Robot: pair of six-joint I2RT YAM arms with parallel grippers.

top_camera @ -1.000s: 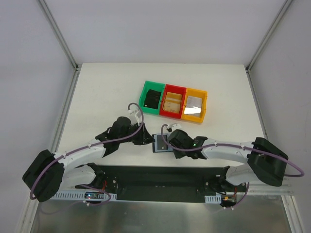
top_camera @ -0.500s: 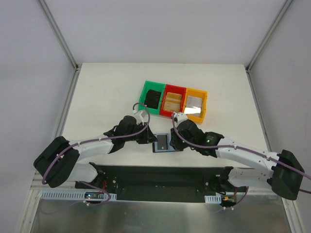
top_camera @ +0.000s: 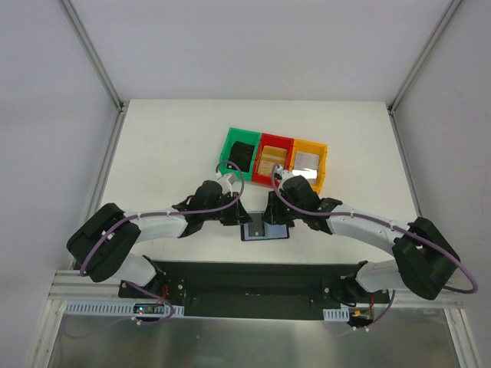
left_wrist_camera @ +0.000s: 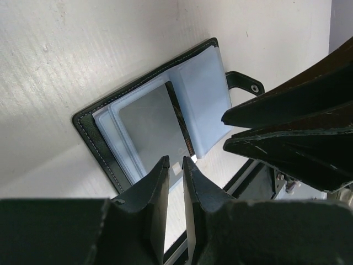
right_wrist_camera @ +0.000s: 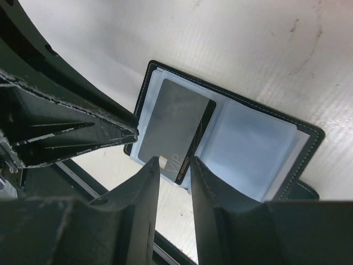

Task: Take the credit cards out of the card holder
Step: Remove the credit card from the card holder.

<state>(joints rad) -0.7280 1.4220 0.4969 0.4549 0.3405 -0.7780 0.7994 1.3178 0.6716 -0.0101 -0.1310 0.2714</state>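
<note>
Lying open and flat, the card holder (top_camera: pixel 257 231) sits on the white table (top_camera: pixel 169 146) close to its near edge, right between the two arms. A dark grey card (right_wrist_camera: pixel 171 130) pokes out of the left-hand sleeve, its end already clear of the plastic.

The right gripper (right_wrist_camera: pixel 172 161) hovers over that free end with its fingers parted. The left gripper (left_wrist_camera: pixel 175 161) shows only a slit between its fingers, and I cannot tell whether they nip the card's corner.

Here's the worry: nothing visibly pins the holder (it looks light), so a pull on the card could drag the whole thing towards the edge. And the two grippers are crowded together, so a small misjudgement could make them clash. The closure tab (left_wrist_camera: pixel 242 83) lies loose beside them and could snag.
</note>
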